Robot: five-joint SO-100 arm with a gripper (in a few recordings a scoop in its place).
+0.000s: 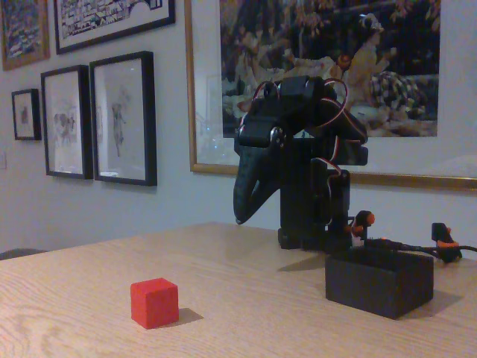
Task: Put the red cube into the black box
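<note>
In the fixed view the red cube [155,302] is seen on the wooden table [67,298], well left of the black box [378,282]. The gripper [240,215] is held above the table – fingers drawn together, nothing gripped – behind both.

The black arm [309,160] sits folded up on itself over its base [309,237], its upper links doubled back so the whole body stays compact and upright. Red and white wires loop over the top joints. From the folded wrist the gripper [240,216] hangs down on the left of the base in the fixed view, pointing at the table below and stopping short of it. Its two fingers lie together, tapering to one closed tip.
</note>
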